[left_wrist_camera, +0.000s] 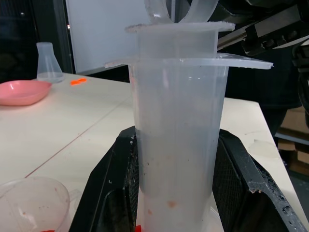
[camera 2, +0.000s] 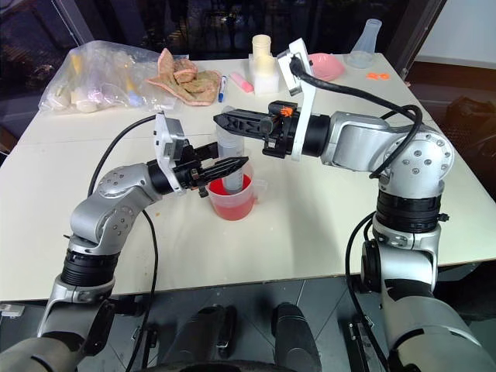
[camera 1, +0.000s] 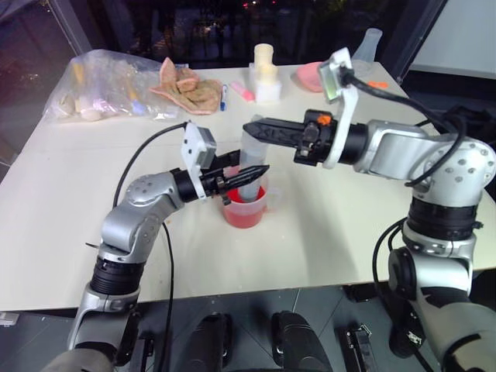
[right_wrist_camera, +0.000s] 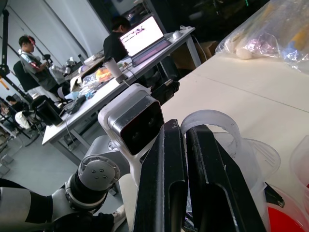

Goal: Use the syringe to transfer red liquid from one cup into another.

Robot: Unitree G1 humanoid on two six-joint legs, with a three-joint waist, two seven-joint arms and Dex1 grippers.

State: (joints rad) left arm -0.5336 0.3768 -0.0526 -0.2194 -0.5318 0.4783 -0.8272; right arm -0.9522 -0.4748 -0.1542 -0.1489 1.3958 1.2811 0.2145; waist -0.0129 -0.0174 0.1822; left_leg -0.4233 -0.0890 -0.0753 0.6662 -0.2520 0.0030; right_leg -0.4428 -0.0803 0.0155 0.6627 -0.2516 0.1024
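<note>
Syringe (left_wrist_camera: pixel 178 135) stands upright in the handled cup (camera 2: pixel 232 203) of red liquid (camera 2: pixel 229 208) on the table (camera 2: pixel 325 225), its barrel clamped by the left pincer (camera 2: pixel 226 167). Right pincer (camera 2: pixel 226 120), fingers closed together, sits at the plunger's ring top.

Soft, even light falls from above onto my pale tabletop (camera 1: pixel 341 232), which looks bright and cream-coloured with only faint shadows under my arms. The windows behind are black, with a few small points of light. The red liquid (camera 2: pixel 232 203) glows, lit through its clear cup (camera 2: pixel 236 198). Close up, the syringe (left_wrist_camera: pixel 176 121) barrel is cloudy and slightly soft, while the pink bowl (left_wrist_camera: pixel 21 92) behind it is mildly out of focus. A laptop screen (right_wrist_camera: pixel 142 35) in the background glares white. The plastic bag (camera 1: pixel 116 85) shows small glints.
</note>
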